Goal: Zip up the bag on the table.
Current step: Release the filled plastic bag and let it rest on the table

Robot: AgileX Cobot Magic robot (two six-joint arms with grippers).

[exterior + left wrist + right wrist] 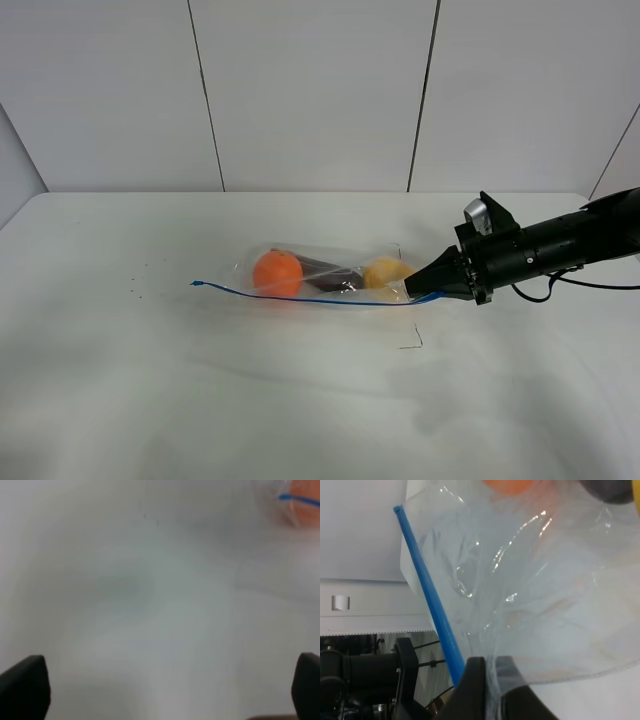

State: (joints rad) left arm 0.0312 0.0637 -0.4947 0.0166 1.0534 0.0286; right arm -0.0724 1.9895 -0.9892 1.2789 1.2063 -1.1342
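The clear bag (320, 275) lies on the white table (150, 380), near its middle. An orange (277, 273), a dark eggplant (327, 277) and a yellow pear (385, 272) show through it. Its blue zipper strip (300, 298) runs along the near edge. My right gripper (412, 292) is shut on the bag's right end, at the strip. The right wrist view shows the fingers (472, 690) pinching the plastic (530, 590) beside the strip (430, 595). My left gripper (165, 690) is open over bare table, out of the exterior high view. A corner of the bag (295, 505) shows far from it.
Small dark marks sit on the table in front of the bag (412, 340) and at the left (135, 290). A white panelled wall (320, 90) stands behind the table's far edge. Dark machinery (365, 675) shows beyond the table in the right wrist view.
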